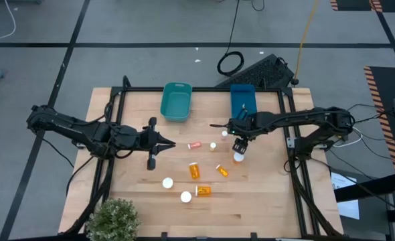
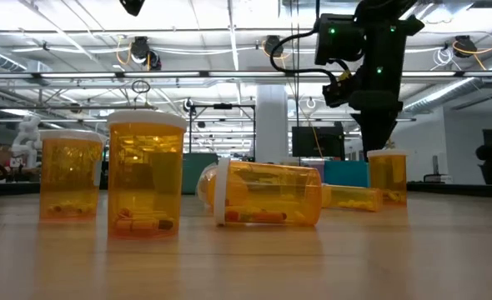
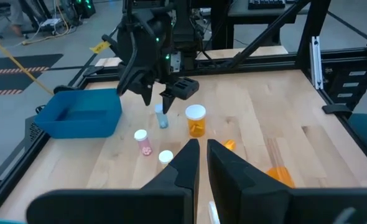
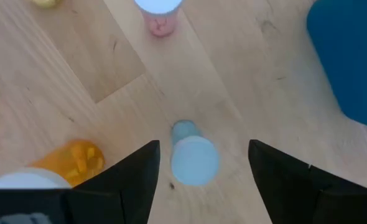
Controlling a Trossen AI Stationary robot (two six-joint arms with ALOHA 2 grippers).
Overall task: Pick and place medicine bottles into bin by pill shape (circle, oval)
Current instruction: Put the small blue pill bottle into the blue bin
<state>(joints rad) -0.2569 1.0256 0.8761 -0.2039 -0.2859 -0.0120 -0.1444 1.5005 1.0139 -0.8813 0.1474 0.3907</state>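
Hovering over the middle of the wooden surface (image 1: 137,201), the right hand (image 4: 202,163) hangs with its fingers spread wide on either side of a small pale-blue bottle (image 4: 193,155) that stands upright below it. Nothing is gripped yet; the released fingers straddle the bottle from above, which looks like the line-up for a straight drop and pinch on its cap. In the left wrist view that same little bottle (image 3: 162,117) sits just beside a taller orange bottle with a white cap (image 3: 196,121), close enough that one finger could knock it on the way down.

The left hand (image 1: 171,144) waits well off to the other side, high over the surface, its fingers nearly together and holding nothing.

Other bottles lie scattered in between and toward the front edge: a small pink one (image 1: 195,144), an orange one lying on its side (image 1: 194,170), another orange one (image 1: 221,170), two showing white caps (image 1: 167,182), and one more orange one on its side (image 1: 203,191). A teal bin (image 1: 176,102) and a blue bin (image 1: 242,99) stand at the back, the blue one nearer to the right hand. A potted plant (image 1: 114,219) sits at the front corner, clear of the work.
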